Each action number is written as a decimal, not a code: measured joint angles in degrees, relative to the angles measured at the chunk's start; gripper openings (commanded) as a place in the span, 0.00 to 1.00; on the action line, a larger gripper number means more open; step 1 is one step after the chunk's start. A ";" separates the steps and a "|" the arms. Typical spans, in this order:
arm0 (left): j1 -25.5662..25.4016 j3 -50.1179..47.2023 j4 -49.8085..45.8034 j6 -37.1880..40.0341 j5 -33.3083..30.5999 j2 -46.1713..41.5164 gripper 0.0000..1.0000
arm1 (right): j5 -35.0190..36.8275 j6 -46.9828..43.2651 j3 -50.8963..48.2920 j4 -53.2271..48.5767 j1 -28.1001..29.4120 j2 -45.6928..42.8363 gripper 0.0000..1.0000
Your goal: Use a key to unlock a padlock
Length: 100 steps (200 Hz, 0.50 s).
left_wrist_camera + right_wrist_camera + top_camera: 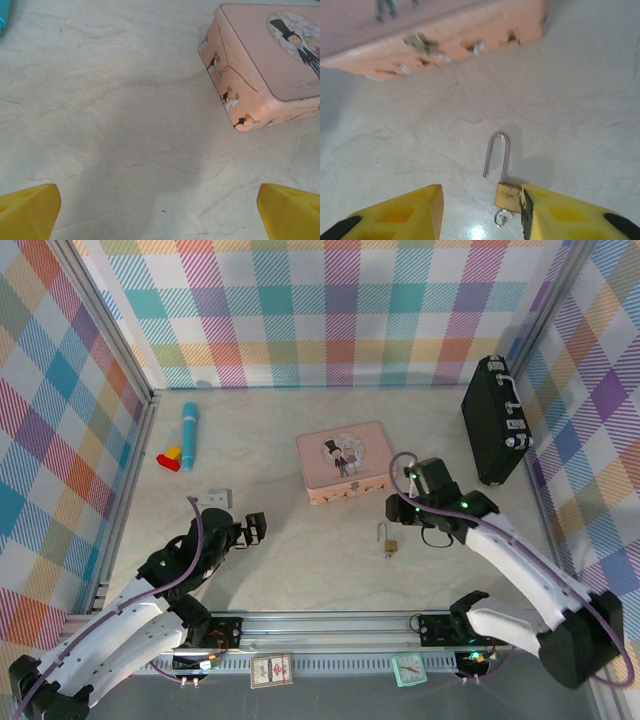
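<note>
Right now the whole move hangs on the right gripper [481, 202] vs. the padlock [507, 195]. The lock lies flat on the table [300, 560], near the pink tin [345, 462] but apart from it. Its long axis runs straight away from the wrist: silver shackle pointing toward the tin, brass body at the near end. So the lock lies lengthwise well below the gap, across the line on which the fingers would close.

The right gripper's yellow fingers [405, 215] are partly spread and hold nothing. The lock isn't centred between them. In the wrist view the body sits just beside, but well below, the finger on the right side of that view, with lots of bare table to the other one.

The key [503, 217] is prob. the small silvery bit at the body's near end, as if seated in the keyhole, but it's too blurred to be sure. One shackle leg looks to end outside the body.

The left gripper [252, 527] is also spread and empty, and well apart from the lock. The right arm is clearly the nearer one. A small sideways shift would centre the lock before any pinch on the key end.
</note>
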 measured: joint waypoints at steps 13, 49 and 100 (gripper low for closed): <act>0.00 0.48 -0.20 0.02 -1.03 -0.37 1.00 | 2.29 -0.57 -0.33 0.52 0.00 -4.31 0.68; 0.00 3.41 -0.24 -0.07 -8.85 2.34 1.00 | 10.38 -2.60 -5.81 5.22 0.00 -14.58 0.97; 0.00 5.14 7.85 6.08 -21.73 7.06 1.00 | 19.43 -8.24 -16.50 16.04 0.00 -23.17 0.99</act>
